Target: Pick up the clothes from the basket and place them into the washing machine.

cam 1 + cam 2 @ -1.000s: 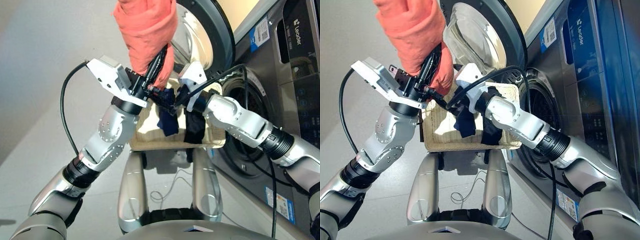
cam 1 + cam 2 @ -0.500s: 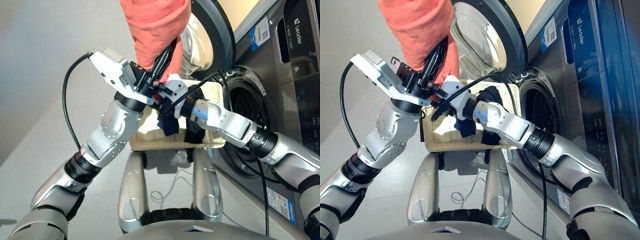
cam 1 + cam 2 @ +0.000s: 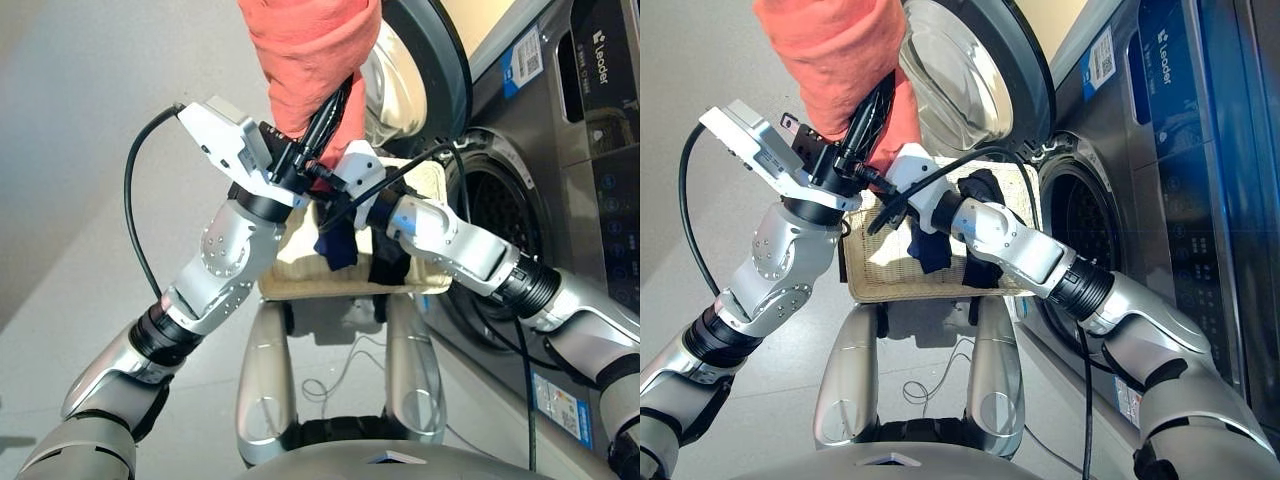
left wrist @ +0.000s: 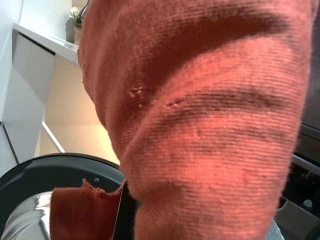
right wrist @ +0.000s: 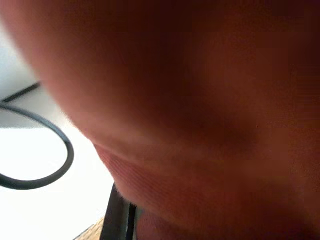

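My left gripper (image 3: 335,100) is raised high and shut on the coral-red garment (image 3: 305,50), which bunches above it in front of the open porthole door (image 3: 425,70) of the washing machine (image 3: 590,150). That cloth fills the left wrist view (image 4: 210,125) and the right wrist view (image 5: 200,100). My right gripper (image 3: 882,213) reaches across just below the left one, close under the coral cloth. The cream wicker basket (image 3: 295,275) lies beneath both arms. A navy garment (image 3: 338,248) and a black garment (image 3: 388,262) rest in it. The drum opening (image 3: 500,215) gapes at the right.
A black cable (image 3: 130,210) loops out from my left wrist, and another (image 3: 440,150) runs along my right forearm. Loose cable (image 3: 335,385) lies on the grey floor below the basket. The machine's control panel (image 3: 612,190) is at the far right.
My right gripper swung left from over the basket to just under my left gripper, then eased back slightly. The left gripper rose a little with the coral garment.
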`<state>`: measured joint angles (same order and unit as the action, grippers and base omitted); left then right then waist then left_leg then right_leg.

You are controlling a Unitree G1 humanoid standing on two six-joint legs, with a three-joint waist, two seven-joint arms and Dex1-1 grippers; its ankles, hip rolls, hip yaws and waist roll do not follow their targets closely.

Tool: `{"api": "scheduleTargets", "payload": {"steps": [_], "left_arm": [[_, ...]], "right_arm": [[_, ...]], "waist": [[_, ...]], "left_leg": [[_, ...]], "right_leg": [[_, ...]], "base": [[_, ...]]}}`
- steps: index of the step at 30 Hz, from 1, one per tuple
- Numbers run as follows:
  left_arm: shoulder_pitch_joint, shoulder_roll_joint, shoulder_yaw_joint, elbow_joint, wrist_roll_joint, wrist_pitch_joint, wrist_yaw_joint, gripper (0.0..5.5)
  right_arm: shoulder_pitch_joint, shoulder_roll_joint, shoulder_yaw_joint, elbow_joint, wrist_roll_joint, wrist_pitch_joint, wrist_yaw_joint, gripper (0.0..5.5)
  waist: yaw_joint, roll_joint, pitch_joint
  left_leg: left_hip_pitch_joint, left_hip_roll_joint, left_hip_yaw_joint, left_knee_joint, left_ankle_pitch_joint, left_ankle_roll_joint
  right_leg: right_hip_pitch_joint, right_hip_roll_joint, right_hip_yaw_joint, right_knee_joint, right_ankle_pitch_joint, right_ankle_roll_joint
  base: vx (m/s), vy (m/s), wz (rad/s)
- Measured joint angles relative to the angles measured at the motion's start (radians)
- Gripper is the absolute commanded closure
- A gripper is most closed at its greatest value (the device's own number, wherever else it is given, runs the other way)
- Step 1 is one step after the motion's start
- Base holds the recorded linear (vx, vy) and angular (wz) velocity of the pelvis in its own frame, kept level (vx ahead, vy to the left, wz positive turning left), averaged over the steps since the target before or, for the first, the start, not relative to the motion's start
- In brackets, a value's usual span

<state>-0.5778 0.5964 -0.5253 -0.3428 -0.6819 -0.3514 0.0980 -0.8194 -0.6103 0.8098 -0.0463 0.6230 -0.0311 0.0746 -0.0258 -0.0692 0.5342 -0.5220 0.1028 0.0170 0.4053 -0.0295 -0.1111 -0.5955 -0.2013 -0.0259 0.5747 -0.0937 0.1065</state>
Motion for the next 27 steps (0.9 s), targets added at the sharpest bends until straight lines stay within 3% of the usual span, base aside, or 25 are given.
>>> {"api": "scheduleTargets", "payload": {"steps": [9, 12, 13, 14, 15, 17, 18, 27], "left_arm": [[0.018, -0.001, 0.000, -0.003, 0.049, 0.004, 0.012, 5.50], [0.019, -0.002, 0.000, -0.003, 0.057, 0.004, 0.020, 3.26], [0.020, -0.002, 0.000, -0.003, 0.057, 0.004, 0.023, 3.17], [0.020, -0.002, 0.001, -0.004, 0.057, 0.003, 0.028, 3.17], [0.022, 0.000, 0.002, -0.004, 0.058, 0.003, 0.029, 5.50], [0.034, 0.001, 0.003, -0.004, 0.062, 0.004, 0.030, 5.50], [0.041, 0.000, 0.003, -0.004, 0.065, 0.004, 0.030, 5.50], [0.049, -0.001, 0.031, -0.004, 0.065, 0.003, 0.049, 5.50]], "right_arm": [[0.180, -0.001, -0.174, -0.080, -0.010, -0.068, -0.054, 5.50], [0.215, 0.002, -0.202, -0.099, -0.011, -0.089, -0.068, 5.50], [0.224, 0.003, -0.211, -0.099, -0.011, -0.091, -0.077, 5.50], [0.236, 0.003, -0.225, -0.099, -0.011, -0.091, -0.087, 5.50], [0.250, 0.002, -0.241, -0.099, -0.011, -0.095, -0.098, 5.50], [0.261, 0.002, -0.258, -0.099, -0.011, -0.110, -0.108, 5.37], [0.260, 0.002, -0.262, -0.100, -0.013, -0.110, -0.107, 0.00], [0.260, -0.057, -0.262, -0.119, -0.007, -0.109, -0.078, 0.00]], "waist": [[-0.004, 0.004, 0.001], [-0.004, 0.004, 0.001], [-0.003, 0.005, 0.001], [-0.002, 0.005, 0.001], [-0.001, 0.005, 0.001], [-0.004, 0.005, 0.001], [-0.004, 0.005, 0.000], [-0.001, 0.005, 0.001]], "left_leg": [[-0.007, 0.000, 0.001, 0.000, 0.000, 0.000], [-0.007, 0.000, 0.002, 0.001, 0.000, 0.003], [-0.007, 0.000, 0.002, 0.001, 0.001, 0.003], [-0.007, 0.000, 0.002, 0.002, 0.000, 0.003], [-0.007, 0.000, 0.002, 0.002, 0.000, 0.003], [-0.007, 0.000, 0.003, 0.003, 0.000, 0.002], [-0.007, 0.001, 0.004, 0.003, -0.002, 0.000], [-0.007, 0.001, 0.004, 0.002, 0.000, 0.003]], "right_leg": [[-0.008, 0.001, 0.001, 0.001, -0.001, -0.001], [-0.008, 0.000, 0.002, 0.001, -0.002, -0.001], [-0.009, 0.000, 0.002, 0.001, -0.002, -0.001], [-0.009, 0.000, 0.002, 0.001, -0.002, -0.001], [-0.009, 0.000, 0.002, 0.001, -0.002, -0.001], [-0.009, 0.000, 0.003, 0.001, -0.002, 0.000], [-0.010, 0.001, 0.004, 0.001, -0.002, 0.000], [-0.011, 0.001, 0.004, 0.001, -0.002, 0.000]], "base": [[0.000, 0.000, 0.000], [0.000, 0.000, 0.000], [0.000, 0.000, 0.000], [0.000, 0.000, 0.000], [0.000, 0.000, 0.000], [0.000, 0.000, 0.000], [0.000, 0.000, 0.000], [0.000, 0.000, 0.000]]}}
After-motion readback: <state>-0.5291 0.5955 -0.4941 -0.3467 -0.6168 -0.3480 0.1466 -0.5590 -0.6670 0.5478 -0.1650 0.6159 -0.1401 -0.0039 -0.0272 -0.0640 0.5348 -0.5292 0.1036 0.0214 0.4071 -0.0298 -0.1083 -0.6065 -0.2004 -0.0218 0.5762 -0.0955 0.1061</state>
